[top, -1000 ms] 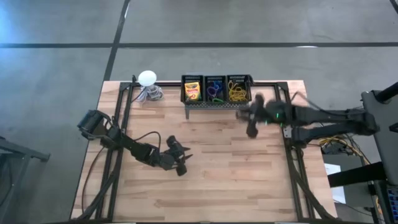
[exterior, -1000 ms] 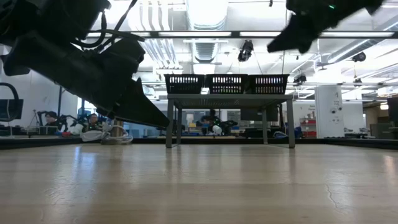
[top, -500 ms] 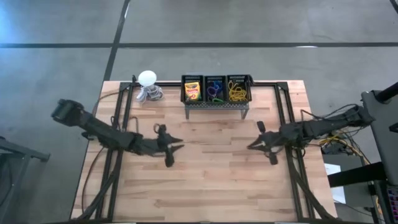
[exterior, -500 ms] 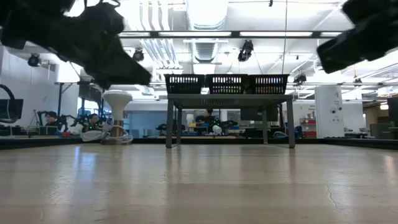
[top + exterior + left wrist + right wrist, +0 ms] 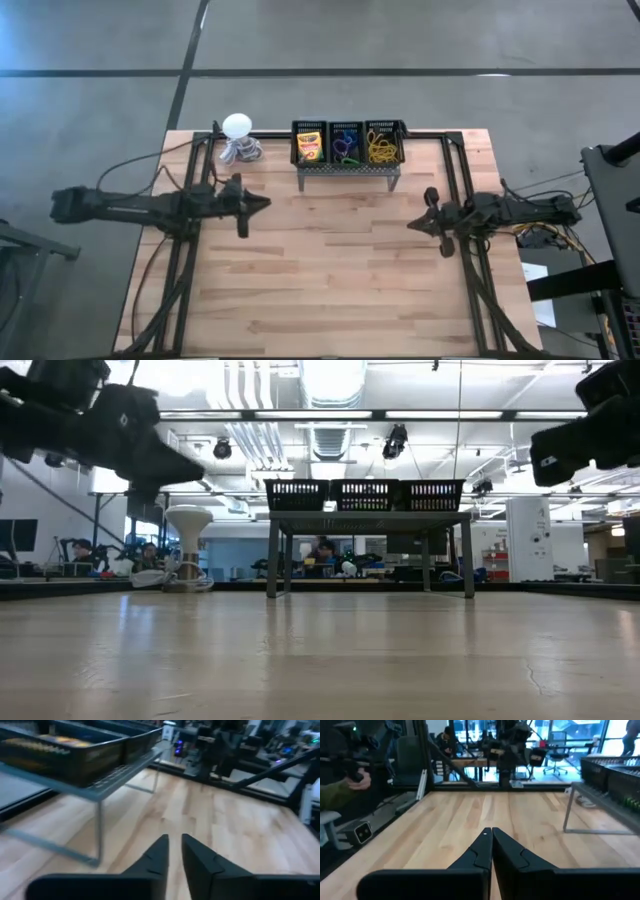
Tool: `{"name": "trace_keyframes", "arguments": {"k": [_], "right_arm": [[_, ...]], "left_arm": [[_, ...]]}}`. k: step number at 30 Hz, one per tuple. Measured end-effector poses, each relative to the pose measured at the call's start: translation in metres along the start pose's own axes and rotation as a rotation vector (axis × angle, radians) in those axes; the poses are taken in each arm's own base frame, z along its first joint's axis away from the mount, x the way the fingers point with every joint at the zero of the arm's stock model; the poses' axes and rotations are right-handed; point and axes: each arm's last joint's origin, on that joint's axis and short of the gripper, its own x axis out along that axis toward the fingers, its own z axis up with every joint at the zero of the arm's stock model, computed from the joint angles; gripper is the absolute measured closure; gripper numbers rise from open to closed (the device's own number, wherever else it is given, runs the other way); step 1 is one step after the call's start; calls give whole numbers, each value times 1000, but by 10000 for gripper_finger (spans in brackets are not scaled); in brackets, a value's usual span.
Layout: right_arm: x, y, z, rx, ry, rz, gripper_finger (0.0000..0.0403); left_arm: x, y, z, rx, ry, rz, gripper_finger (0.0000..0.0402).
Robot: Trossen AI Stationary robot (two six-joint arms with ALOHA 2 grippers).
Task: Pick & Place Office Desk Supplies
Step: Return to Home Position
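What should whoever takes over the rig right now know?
Left end effector: all but shut, empty, over the table's left side, pointing inward.
Right end effector: shut, empty, over the right side.
Supplies: crayon boxes in the left bin on the shelf, elastic rings in the middle bin, yellow rubber bands in the right bin.
Done: no loose supplies show on the table; sorting looks complete.
Left: probably only parking both arms at home. The white ball-shaped object is not part of the job.
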Motion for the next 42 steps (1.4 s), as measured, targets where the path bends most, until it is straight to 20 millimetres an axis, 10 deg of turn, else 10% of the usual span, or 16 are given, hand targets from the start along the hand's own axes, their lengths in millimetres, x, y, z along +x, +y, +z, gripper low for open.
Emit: {"name": "trace_keyframes", "arguments": {"k": [5,21,42], "right_arm": [[3,-1,-4,3,3,-23,394],[3,-1,-3,21,-21,-21,394],[5,-1,-7,12,-51,-18,394]], "left_arm": [[-18,8,-4,-4,17,39,395],[-52,11,-22,46,-169,-126,400],[-48,9,-26,107,-205,-202,390]]}}
